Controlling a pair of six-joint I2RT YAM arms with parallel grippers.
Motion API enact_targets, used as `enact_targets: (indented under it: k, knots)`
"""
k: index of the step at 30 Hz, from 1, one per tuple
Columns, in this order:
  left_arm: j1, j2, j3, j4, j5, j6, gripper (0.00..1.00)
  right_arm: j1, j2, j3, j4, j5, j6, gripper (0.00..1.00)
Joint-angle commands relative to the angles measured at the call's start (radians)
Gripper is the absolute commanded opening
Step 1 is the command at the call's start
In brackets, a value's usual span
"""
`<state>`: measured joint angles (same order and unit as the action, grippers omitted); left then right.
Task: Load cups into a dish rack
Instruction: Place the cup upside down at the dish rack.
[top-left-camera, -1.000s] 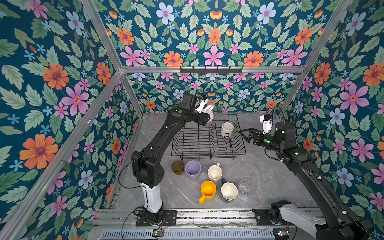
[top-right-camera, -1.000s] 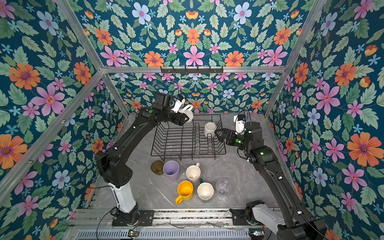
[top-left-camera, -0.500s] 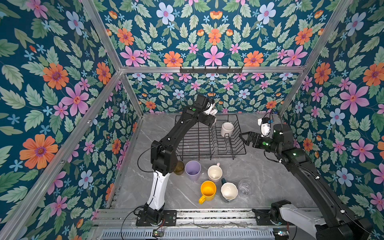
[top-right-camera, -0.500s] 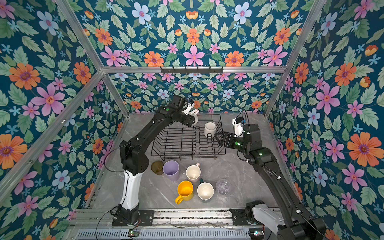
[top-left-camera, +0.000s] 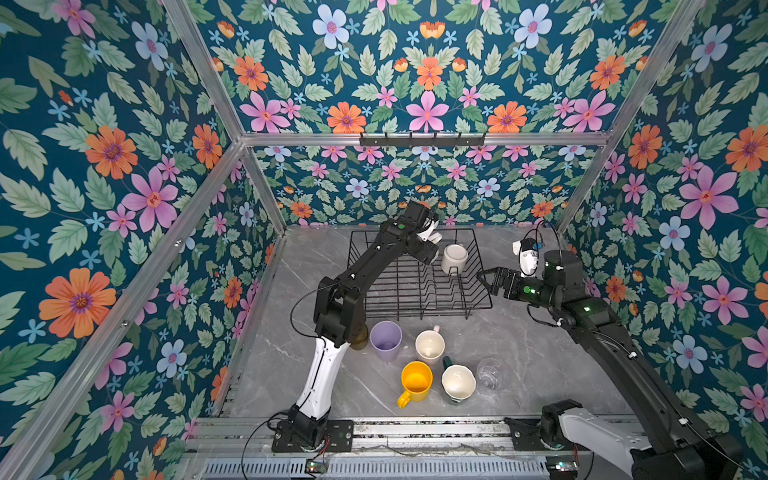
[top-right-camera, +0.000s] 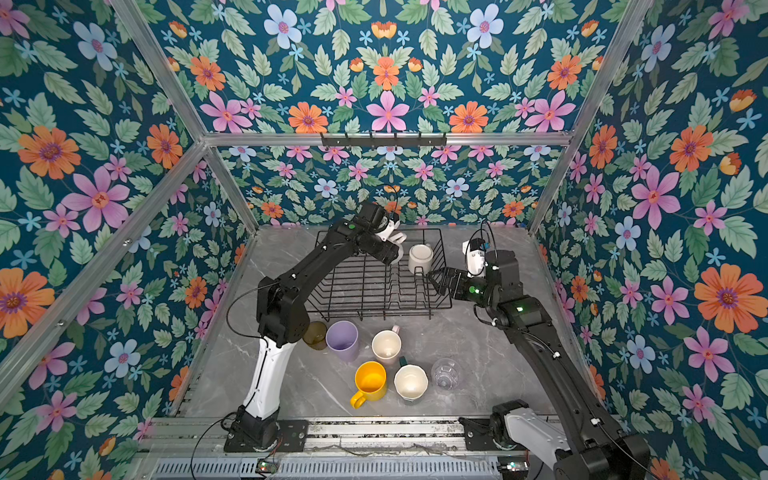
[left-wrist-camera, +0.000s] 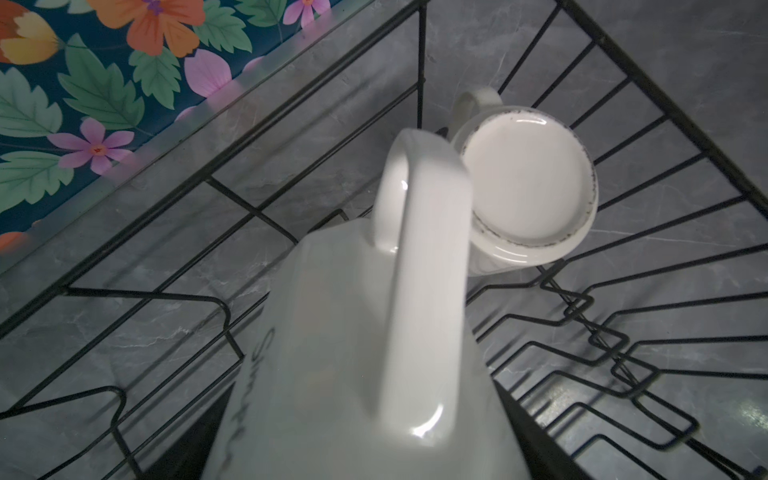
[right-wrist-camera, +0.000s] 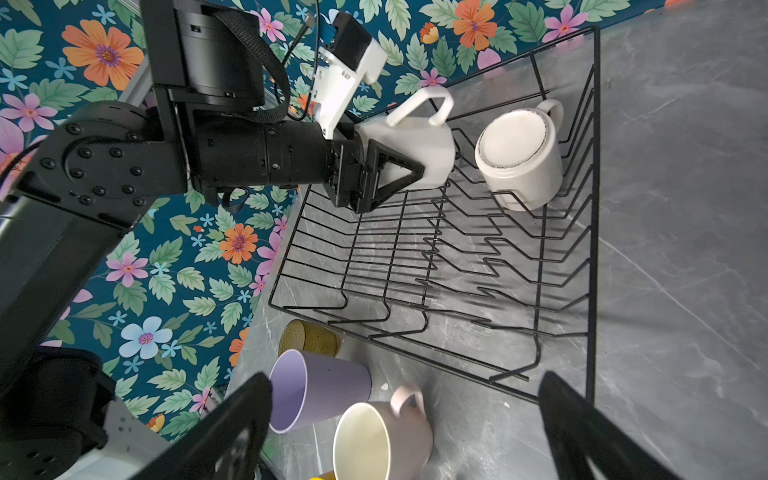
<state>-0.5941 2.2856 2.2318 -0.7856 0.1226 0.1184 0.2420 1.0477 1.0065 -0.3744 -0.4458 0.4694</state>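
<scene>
White mug (right-wrist-camera: 419, 137) hangs tipped over the far end of the dish rack (right-wrist-camera: 593, 216), pinched in the left gripper (right-wrist-camera: 409, 164) — next, I think, it should go down beside the upside-down mug (right-wrist-camera: 519, 153), then be let go. The right gripper (top-left-camera: 487, 277) is wide open, empty.

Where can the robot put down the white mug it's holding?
The dish rack is mostly bare: from its front rim back, the wires are free. Only the far right corner is taken, by an upside-down cream mug beside the white mug in the left pincer. The table in front is crowded, lilac tumbler to clear glass.
</scene>
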Motion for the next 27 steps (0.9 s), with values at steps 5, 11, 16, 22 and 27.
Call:
enact_targets:
  k: [5, 11, 16, 22, 27]
  knots:
    - [-0.018, 0.03, 0.008, 0.048, -0.015, 0.012, 0.0, 0.001, -0.001, -0.001, 0.008, -0.016, -0.002, 0.99]
    - [-0.023, 0.062, 0.009, 0.053, -0.041, -0.013, 0.0, 0.0, 0.0, -0.005, 0.007, -0.017, -0.002, 0.99]
    - [-0.023, 0.083, 0.011, 0.057, -0.059, -0.042, 0.0, 0.0, 0.003, -0.006, 0.009, -0.019, -0.003, 0.99]
    - [-0.023, 0.102, 0.011, 0.065, -0.057, -0.058, 0.0, 0.001, 0.005, -0.014, 0.008, -0.021, -0.003, 0.99]
    - [-0.025, 0.118, 0.01, 0.079, -0.074, -0.065, 0.05, 0.0, 0.001, -0.019, 0.007, -0.019, -0.002, 0.99]
